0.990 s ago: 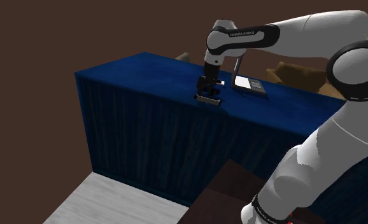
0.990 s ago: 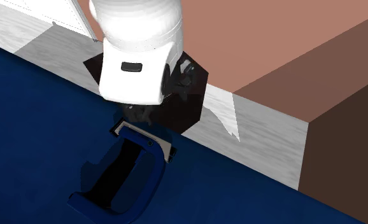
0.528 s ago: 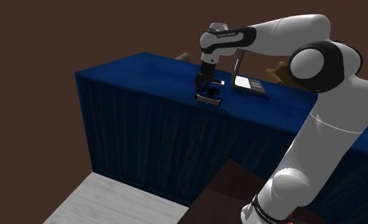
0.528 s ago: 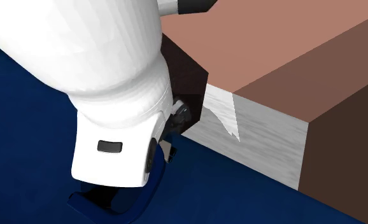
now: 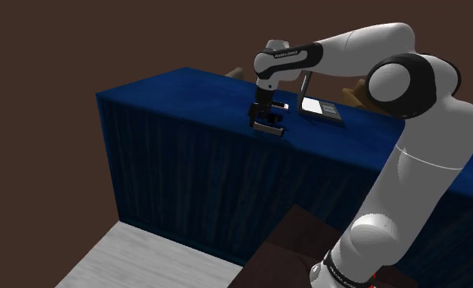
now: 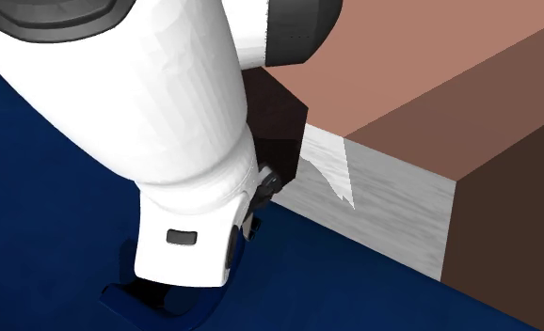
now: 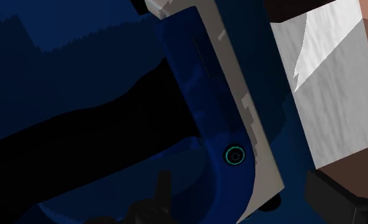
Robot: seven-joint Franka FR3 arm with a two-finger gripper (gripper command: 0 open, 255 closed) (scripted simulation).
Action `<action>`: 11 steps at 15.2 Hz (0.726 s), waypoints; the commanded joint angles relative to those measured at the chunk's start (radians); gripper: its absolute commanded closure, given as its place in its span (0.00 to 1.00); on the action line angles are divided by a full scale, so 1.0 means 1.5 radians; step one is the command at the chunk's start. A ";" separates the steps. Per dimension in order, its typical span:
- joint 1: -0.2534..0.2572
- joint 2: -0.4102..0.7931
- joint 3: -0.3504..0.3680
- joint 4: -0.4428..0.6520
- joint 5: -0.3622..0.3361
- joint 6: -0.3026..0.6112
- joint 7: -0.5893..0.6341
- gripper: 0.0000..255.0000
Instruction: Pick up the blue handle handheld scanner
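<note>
**Finding:** The hand (image 7: pixel 243 194) is down over the scanner (image 7: pixel 198 108). Its two black fingers (image 7: pixel 332 191) stand apart, one on either side of the bend in the blue handle. One of them is plainly clear of the scanner's pale edge strip (image 7: pixel 243 95), and whether the other touches the handle cannot be told. The hand is unclosed and grips nothing.

**Location of item:** The scanner lies flat on the dark blue bench (image 5: pixel 169 90), directly beneath the hand and between its fingers. Its teal-ringed button (image 7: pixel 234 154) sits just ahead of the fingertips. A flat device with a pale panel (image 5: pixel 321 107) lies on the same bench off to one side of the hand. It is apart from the hand and plays no part here.

**Change noted:** A second ago the hand hung above the scanner, and the whole blue loop and pale strip lay open to the second exterior view. Since then the arm (image 6: pixel 157 113) has lowered the hand, and now a sliver of blue shows beneath it. The scanner has not shifted in the shoulder view.

**Assessment:** The approach looks complete, since the descent has brought the handle into the gap. Closing and lifting remain.

**Risk:** The grip falls on a curved part, which could twist as the fingers close.
</note>
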 commanded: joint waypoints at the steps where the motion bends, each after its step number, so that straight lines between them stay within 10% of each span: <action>1: 0.000 0.002 0.000 -0.003 0.000 0.002 0.000 1.00; 11: 0.000 -0.002 0.000 0.002 -0.001 -0.006 0.000 1.00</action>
